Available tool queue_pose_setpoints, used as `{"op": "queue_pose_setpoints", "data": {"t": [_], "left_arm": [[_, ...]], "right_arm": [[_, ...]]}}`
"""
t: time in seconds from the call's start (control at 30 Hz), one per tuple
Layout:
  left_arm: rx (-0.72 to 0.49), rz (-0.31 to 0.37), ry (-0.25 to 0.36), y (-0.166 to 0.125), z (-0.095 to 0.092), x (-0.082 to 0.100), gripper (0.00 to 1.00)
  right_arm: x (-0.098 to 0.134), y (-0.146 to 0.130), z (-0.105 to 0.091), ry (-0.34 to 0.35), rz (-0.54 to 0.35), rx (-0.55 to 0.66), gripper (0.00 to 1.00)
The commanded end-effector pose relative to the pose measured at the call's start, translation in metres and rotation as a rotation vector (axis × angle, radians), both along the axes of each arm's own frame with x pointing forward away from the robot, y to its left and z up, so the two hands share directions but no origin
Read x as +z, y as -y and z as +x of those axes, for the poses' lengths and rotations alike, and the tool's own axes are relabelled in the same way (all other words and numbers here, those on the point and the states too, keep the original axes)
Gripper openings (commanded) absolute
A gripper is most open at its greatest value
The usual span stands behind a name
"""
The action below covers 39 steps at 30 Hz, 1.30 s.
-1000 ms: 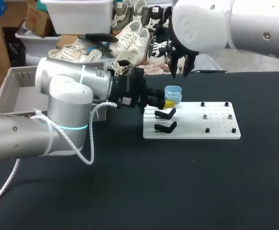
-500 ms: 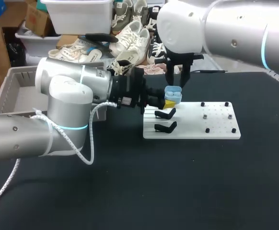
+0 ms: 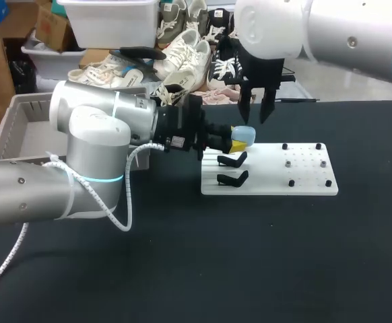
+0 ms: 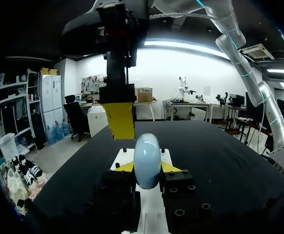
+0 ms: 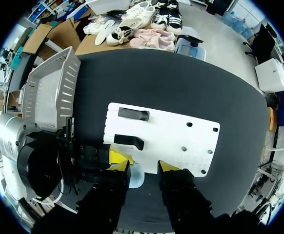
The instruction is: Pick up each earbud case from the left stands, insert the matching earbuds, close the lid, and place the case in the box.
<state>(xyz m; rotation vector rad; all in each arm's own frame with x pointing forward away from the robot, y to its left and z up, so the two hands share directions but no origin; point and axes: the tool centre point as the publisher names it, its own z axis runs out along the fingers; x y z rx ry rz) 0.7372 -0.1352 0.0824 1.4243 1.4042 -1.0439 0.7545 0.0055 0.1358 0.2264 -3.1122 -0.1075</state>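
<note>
A light blue earbud case (image 3: 245, 135) with its lid down is held just above the far left corner of the white board (image 3: 297, 176), and my left gripper (image 3: 237, 142) is shut on it. In the left wrist view the case (image 4: 147, 161) stands upright between that gripper's (image 4: 147, 168) yellow tips. My right gripper (image 3: 258, 114) hangs open right above the case, touching nothing. From the right wrist view the case (image 5: 135, 175) lies under its own open gripper (image 5: 142, 168). Two black stands (image 3: 233, 160) on the board's left are bare.
A grey box (image 3: 17, 128) sits at the table's far left, behind my left arm. The board's right half carries several small black and metal pegs (image 3: 307, 161). Black tabletop stretches open in front of the board.
The case's lid stood open a second ago and is now down. My right gripper came down onto the case, then shifted slightly right. The left arm has kept still.
</note>
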Motion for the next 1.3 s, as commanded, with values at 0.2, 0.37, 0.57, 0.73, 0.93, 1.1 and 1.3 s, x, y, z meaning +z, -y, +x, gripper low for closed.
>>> {"op": "queue_pose_setpoints", "data": {"t": [0.2,0.37,0.57,0.73,0.93,1.1,1.3], "left_arm": [[0.0,-0.002,0.001,0.0,0.0,-0.001,0.0],[0.02,0.008,0.014,-0.009,0.002,0.003,0.0],[0.104,0.008,0.084,-0.046,0.013,0.028,0.0],[0.224,0.037,0.154,-0.101,0.024,0.049,0.0],[0.381,0.14,0.202,-0.177,0.039,0.054,0.0],[0.468,0.256,0.185,-0.223,0.054,0.041,0.0],[0.509,0.323,0.14,-0.25,0.075,0.025,0.0]], "right_arm": [[0.057,0.03,-0.022,0.242,0.123,-0.079,0.36],[0.066,0.05,-0.036,0.284,0.17,-0.149,0.38],[0.021,0.063,-0.049,0.168,0.185,-0.23,0.39],[-0.007,0.07,-0.066,0.091,0.202,-0.285,0.37],[-0.018,0.085,-0.082,0.061,0.201,-0.349,0.36],[-0.02,0.098,-0.093,0.053,0.204,-0.401,0.36],[-0.021,0.11,-0.104,0.048,0.21,-0.471,0.36]]}}
